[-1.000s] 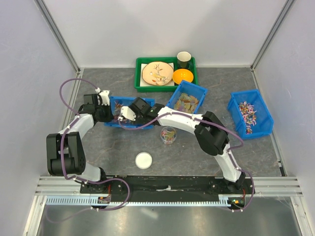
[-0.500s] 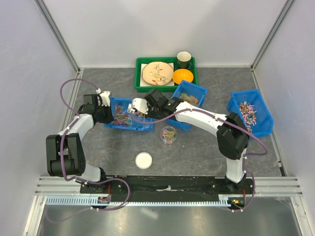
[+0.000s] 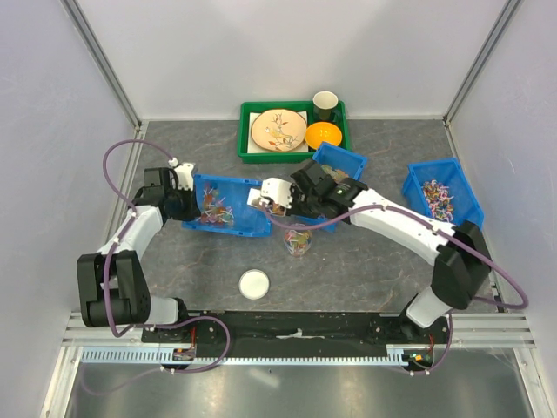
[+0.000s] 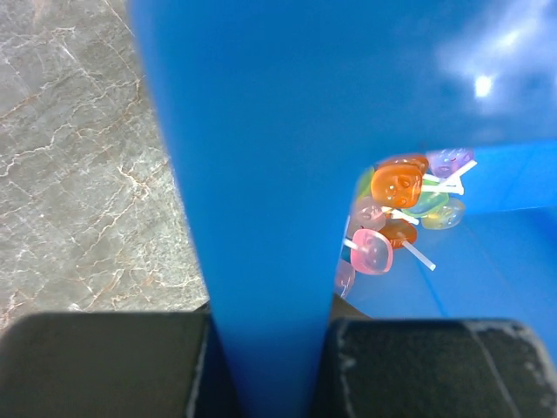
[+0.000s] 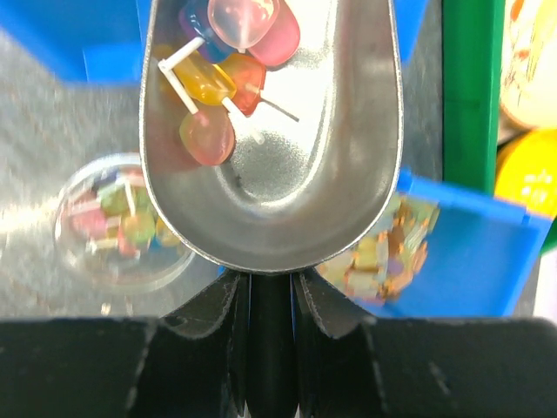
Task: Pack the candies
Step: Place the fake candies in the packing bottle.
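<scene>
The candies (image 4: 396, 209) are small bright sweets on white sticks, piled in a blue bin (image 3: 228, 207). My left gripper (image 3: 183, 205) is shut on the bin's left wall (image 4: 261, 174) and holds the bin tilted. My right gripper (image 3: 292, 190) is shut on the handle of a metal scoop (image 5: 287, 165), which holds several candies (image 5: 222, 78). The scoop hovers by the bin's right end, just above and left of a clear jar (image 3: 298, 239) with candies in it. The jar also shows in the right wrist view (image 5: 117, 222).
A white lid (image 3: 254, 283) lies near the front. A blue bin of flat pastel packets (image 3: 335, 174) stands behind the jar. A blue bin of tiny sweets (image 3: 442, 200) is at the right. A green tray (image 3: 248, 148) with plate, cup and orange bowl is at the back.
My right arm has swung right, carrying the scoop out of the candy bin toward the jar. The left gripper has tipped the bin up further.
</scene>
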`<state>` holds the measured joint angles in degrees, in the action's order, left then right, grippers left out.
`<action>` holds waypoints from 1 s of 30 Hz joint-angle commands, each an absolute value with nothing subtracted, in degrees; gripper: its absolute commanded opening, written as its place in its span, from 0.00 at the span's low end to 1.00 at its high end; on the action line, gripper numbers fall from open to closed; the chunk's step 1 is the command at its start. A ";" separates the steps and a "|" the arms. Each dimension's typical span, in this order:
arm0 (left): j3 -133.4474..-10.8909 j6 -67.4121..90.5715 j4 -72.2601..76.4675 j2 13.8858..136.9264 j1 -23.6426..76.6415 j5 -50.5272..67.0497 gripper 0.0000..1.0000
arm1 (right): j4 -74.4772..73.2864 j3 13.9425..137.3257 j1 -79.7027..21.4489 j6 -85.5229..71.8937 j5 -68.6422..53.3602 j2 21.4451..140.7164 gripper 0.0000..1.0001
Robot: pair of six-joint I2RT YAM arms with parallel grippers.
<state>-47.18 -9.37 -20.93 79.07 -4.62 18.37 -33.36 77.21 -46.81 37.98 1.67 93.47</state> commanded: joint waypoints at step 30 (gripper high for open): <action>-45.44 -10.11 -15.12 81.91 -4.66 14.50 0.01 | -44.47 57.75 -44.21 43.33 9.57 64.07 0.00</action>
